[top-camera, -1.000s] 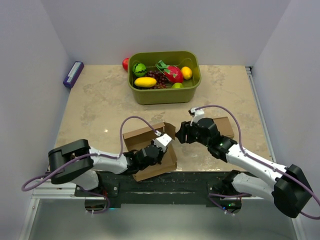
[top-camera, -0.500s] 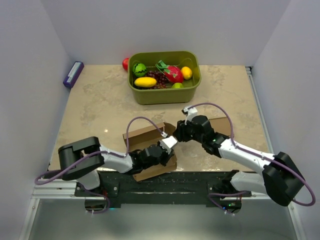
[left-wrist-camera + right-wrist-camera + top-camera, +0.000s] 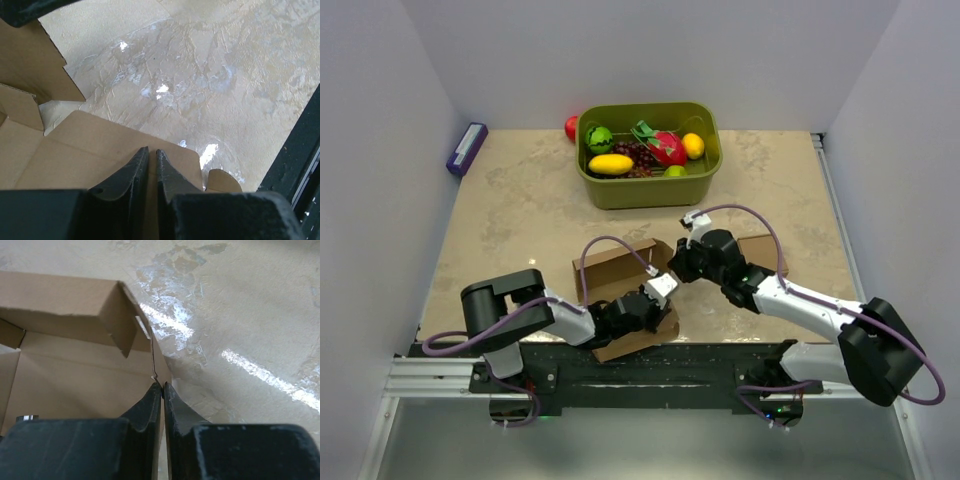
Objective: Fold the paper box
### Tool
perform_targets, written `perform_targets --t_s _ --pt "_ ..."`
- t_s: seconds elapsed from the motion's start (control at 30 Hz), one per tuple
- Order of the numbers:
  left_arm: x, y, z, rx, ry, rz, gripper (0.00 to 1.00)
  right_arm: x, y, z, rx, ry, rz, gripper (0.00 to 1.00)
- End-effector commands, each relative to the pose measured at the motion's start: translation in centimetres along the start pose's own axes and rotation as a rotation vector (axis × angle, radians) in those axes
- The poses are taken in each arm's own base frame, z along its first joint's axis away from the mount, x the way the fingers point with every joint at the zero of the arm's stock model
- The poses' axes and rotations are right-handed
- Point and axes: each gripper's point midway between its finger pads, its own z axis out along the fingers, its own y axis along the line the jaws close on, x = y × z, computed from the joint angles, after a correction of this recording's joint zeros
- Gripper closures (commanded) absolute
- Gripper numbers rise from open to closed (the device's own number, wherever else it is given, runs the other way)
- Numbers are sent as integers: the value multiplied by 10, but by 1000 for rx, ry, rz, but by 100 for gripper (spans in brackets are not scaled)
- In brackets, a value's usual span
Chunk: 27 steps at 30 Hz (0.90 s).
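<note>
**Overhead view, left to right.** The paper box lies low in the centre of the frame, partly opened out on the counter between my two arms. My left tool sits over its right-hand part. My right tool meets its upper right corner. A cardboard cube stands just behind my right arm. A green tub of fruit is well apart at upper centre.

**Handling.** I judge the box light, stiff across each panel and willing to bend only at its creases. It looks likely to slide on the glossy counter, and its thin edges could crush or tear. The best hold is a flap's free edge, with the other tool bracing the base.

**What each view adds.**
- **Overhead:** it hides both sets of fingertips under the wrists.
- **Left wrist:** my fingers are drawn to a narrow slit above a flat panel seen face-on, with no cardboard visibly between them. I cannot tell whether they press on it.
- **Right wrist:** my fingers are closed on the thin upright edge of a wall, beneath a turned-in tab.
- **Both wrist views:** neither shows the whole box, the cube or the tub.
</note>
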Motion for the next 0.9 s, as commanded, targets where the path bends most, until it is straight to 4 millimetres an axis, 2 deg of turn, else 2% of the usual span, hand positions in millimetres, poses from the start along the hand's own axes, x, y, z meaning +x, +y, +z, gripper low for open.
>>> perform_targets --t_s 0.0,0.3,0.5,0.63,0.73,0.8,0.87 --pt "8 10 4 -68 40 -25 85 -29 16 -5 -56 -69 3 93" --pt "12 17 6 -93 60 -40 86 -18 20 -11 28 -60 72 96" --pt "13 23 6 -103 60 -54 87 2 32 -4 60 -28 135 98" --pt "7 21 5 -79 43 -40 86 17 21 5 132 -1 140 100" --pt "-4 16 1 -49 17 -18 79 18 20 5 156 7 136 100" --pt "-12 17 -3 -49 -1 -11 71 12 18 3 178 -12 131 100" --pt "-27 16 -11 -46 -38 -12 65 7 16 0 191 -24 127 100"
